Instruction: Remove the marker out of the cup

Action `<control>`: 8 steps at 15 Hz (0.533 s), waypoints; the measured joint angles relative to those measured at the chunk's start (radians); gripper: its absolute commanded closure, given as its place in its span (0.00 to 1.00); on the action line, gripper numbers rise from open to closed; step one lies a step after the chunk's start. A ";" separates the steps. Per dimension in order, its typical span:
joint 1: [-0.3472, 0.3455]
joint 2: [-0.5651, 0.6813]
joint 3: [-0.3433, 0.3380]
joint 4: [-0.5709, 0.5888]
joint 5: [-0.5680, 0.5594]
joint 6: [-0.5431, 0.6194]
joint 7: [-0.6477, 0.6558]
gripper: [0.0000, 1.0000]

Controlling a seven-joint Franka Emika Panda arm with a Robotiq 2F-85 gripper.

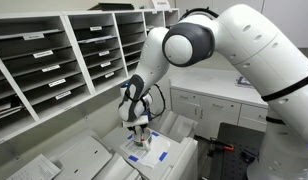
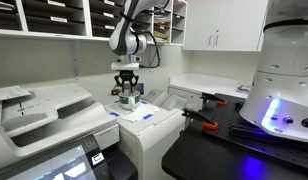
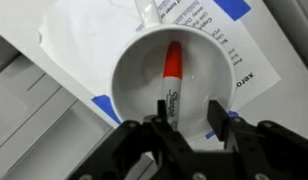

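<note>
Spread apart and holding nothing, the black two-fingered gripper [image 3: 189, 118] is pictured in the wrist view poised directly over the mouth of the small, pale, round cup [image 3: 134, 70], with one finger [image 3: 218, 118] overlapping the near rim. Inside the cup, the slim marker [image 3: 169, 80], red-capped with a light grey barrel, is seen leaning, its barrel end nearest the fingers; no contact with it is shown. The cup is set on a white printed sheet with blue patches [image 3: 84, 30], laid on a pale grey office machine [image 2: 54, 110]. In an exterior view the gripper [image 2: 126, 85] hangs just above what appears to be the cup [image 2: 127, 99], though it is small there. Dark mail-sorting shelves [image 1: 54, 50] fill the background.

The approach is judged complete and the grasp not yet made. A short descent is called for, with the fingers centred on the barrel, closed, then raised straight up so the light cup is not tipped.
</note>
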 measured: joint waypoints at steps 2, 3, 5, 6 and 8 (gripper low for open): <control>0.016 0.008 -0.018 0.008 0.000 0.000 0.018 0.50; 0.023 0.010 -0.027 0.009 0.000 0.000 0.021 0.55; 0.037 0.015 -0.043 0.012 -0.001 0.000 0.034 0.62; 0.043 0.017 -0.049 0.013 -0.001 0.000 0.037 0.61; 0.051 0.019 -0.058 0.014 -0.001 0.000 0.037 0.65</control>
